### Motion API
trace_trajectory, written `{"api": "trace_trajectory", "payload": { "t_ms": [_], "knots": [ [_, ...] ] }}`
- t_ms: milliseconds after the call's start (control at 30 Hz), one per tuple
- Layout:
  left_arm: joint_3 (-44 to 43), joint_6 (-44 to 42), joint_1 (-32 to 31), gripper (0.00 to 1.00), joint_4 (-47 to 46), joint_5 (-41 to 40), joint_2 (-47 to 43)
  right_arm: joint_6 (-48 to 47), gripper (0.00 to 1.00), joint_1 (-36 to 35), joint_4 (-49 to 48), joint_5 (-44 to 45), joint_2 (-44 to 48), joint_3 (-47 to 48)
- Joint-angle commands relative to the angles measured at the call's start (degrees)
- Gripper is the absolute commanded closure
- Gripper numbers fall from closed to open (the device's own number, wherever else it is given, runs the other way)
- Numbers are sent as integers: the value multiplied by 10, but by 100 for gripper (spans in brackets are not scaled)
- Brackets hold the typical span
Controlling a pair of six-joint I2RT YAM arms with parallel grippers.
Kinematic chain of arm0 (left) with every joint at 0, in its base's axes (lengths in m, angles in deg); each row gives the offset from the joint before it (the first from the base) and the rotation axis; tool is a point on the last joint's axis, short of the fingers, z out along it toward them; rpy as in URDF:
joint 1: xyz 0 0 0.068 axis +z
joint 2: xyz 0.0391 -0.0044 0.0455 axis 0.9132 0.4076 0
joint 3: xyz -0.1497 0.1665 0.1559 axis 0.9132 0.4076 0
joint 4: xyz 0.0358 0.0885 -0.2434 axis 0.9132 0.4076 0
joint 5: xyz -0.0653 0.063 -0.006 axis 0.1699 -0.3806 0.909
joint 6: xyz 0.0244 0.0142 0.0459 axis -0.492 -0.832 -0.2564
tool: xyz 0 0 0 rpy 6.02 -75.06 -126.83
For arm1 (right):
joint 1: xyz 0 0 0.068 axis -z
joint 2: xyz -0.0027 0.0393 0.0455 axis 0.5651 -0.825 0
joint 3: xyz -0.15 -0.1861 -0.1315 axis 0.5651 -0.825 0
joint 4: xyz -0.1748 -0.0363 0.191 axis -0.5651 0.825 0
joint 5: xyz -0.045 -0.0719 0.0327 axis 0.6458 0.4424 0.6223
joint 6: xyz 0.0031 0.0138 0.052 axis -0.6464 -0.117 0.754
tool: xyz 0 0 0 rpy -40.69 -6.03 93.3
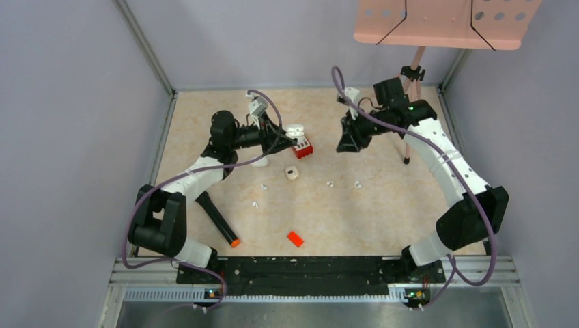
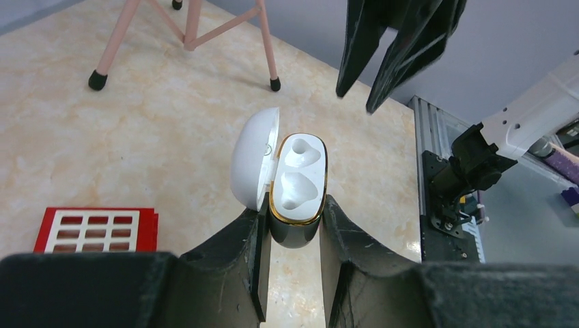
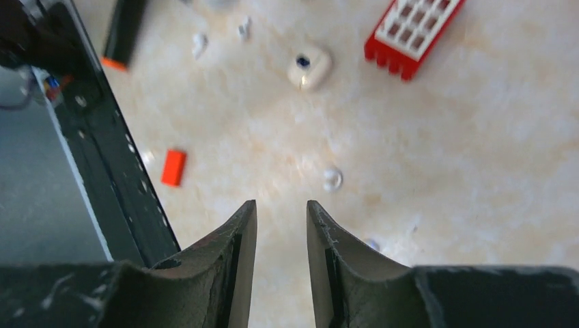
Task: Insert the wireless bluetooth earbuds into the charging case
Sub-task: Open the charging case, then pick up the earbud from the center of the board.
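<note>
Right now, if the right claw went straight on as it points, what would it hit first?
Probably bare table, just beside a small white earbud; nothing else shows in its path, though depth is unclear.

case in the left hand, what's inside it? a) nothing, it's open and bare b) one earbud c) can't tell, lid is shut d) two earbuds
a, in the left wrist view the case, clamped in the left hand, is open with nothing inside it.

Four earbuds (image 1: 263, 186), one charging case (image 2: 298, 198)
</note>
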Motion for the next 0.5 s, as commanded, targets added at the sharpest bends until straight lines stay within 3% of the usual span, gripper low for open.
{"api": "trace_trajectory", "payload": {
  "t_ms": [0, 200, 467],
  "knots": [
    [23, 38, 20, 100, -29, 6, -50, -123, 69, 5, 7, 71, 11, -93],
    [44, 21, 48, 100, 23, -18, -96, -85, 74, -1, -86, 96, -12, -180],
    [73, 20, 140, 100, 103, -87, -157, -52, 75, -108, -177, 78, -116, -107]
  ]
}}
